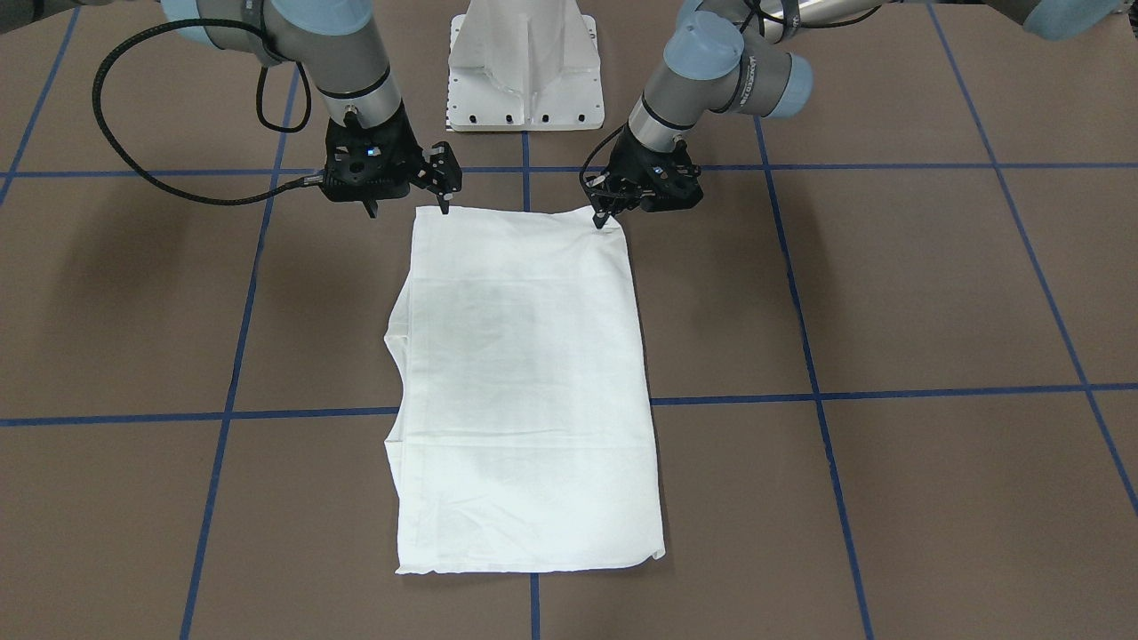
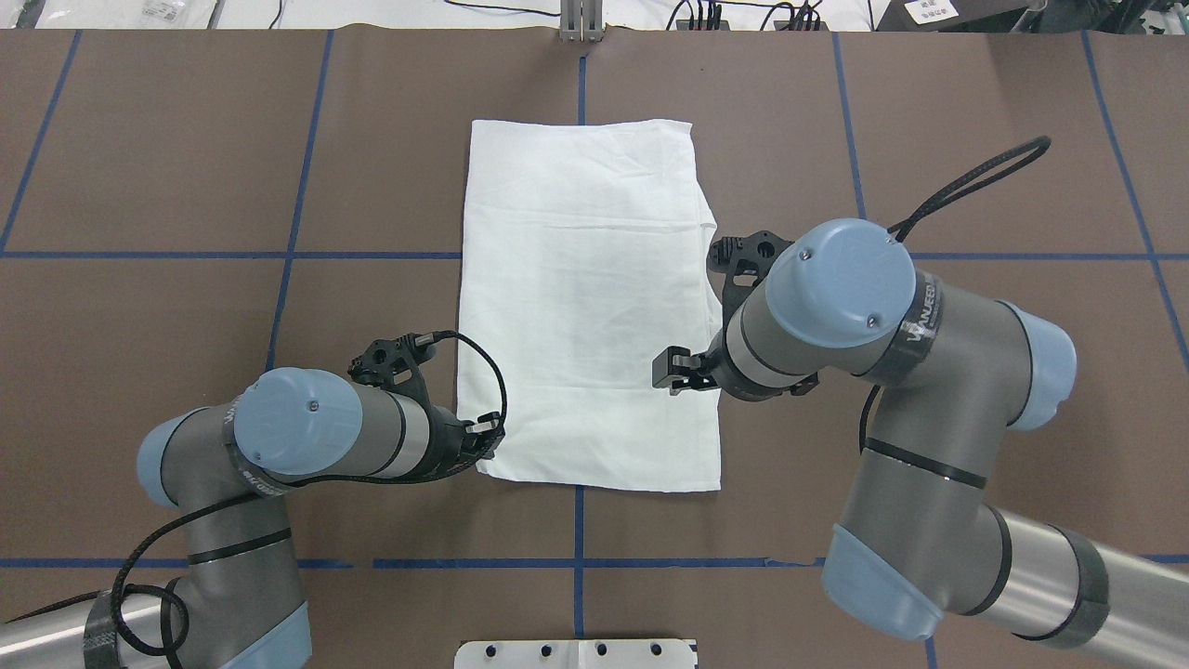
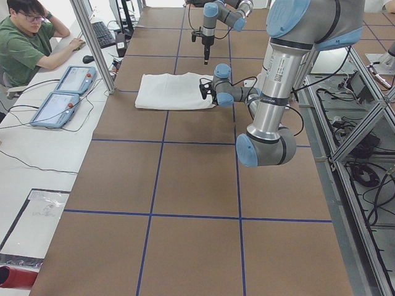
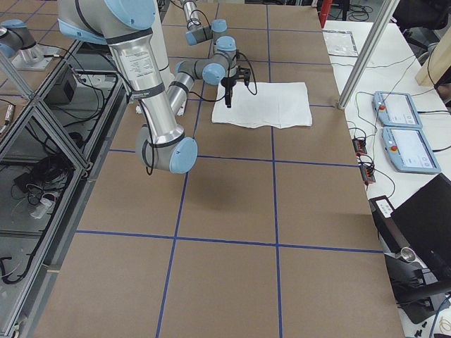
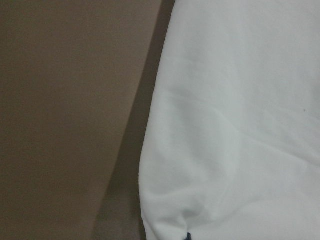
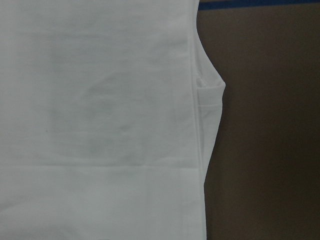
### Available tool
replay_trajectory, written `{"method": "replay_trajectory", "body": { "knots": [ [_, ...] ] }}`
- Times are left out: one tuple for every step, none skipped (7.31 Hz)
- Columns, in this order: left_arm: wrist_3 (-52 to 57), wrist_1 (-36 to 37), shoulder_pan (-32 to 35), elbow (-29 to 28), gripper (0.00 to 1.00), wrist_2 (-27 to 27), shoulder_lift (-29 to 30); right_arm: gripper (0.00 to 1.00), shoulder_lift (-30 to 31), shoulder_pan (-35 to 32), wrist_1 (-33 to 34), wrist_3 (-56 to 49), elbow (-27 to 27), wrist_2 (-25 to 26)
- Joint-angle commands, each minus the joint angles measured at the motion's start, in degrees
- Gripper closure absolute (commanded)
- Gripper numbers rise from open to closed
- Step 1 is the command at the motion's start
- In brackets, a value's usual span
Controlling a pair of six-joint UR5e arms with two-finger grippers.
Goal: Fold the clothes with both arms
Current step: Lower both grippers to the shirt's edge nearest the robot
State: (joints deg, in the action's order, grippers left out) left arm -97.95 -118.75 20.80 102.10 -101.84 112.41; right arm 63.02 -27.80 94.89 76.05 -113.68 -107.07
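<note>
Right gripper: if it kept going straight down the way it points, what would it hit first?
Likely the white T-shirt, at its corner nearest the robot; the right gripper hangs open there, one finger seemingly over bare table.

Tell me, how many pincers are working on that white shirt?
2. The left pincer is at the white shirt's robot-side corner; the right pincer is over the other robot-side corner. None looks hidden.

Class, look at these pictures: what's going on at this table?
A white shirt lies on the table, already folded into a rectangle. The left gripper and the right gripper sit at its two corners nearest the white pedestal. Whether they grip it is unclear.
</note>
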Motion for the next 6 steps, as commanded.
{"method": "replay_trajectory", "body": {
  "knots": [
    [0.48,0.54,0.82,0.46,1.0,-0.2,0.0,0.0,0.0,6.06,0.47,16.16,0.83,5.35],
    [0.48,0.54,0.91,0.46,1.0,-0.21,0.0,0.0,-0.52,7.48,0.47,23.28,2.83,6.69],
    [0.48,0.54,0.99,0.64,1.0,-0.21,0.09,0.0,-1.05,8.19,0.21,29.01,5.98,7.66],
    [0.48,0.54,1.0,0.64,1.0,-0.21,0.44,0.0,-1.58,8.2,-0.14,30.11,7.76,8.71],
    [0.48,0.54,1.0,0.64,1.0,-0.21,0.53,0.0,-1.76,8.72,-0.23,32.56,8.56,8.81],
    [0.48,1.15,1.26,0.81,1.0,-0.21,0.88,0.0,-1.76,9.16,-0.15,32.67,8.65,8.81]
  ]
}}
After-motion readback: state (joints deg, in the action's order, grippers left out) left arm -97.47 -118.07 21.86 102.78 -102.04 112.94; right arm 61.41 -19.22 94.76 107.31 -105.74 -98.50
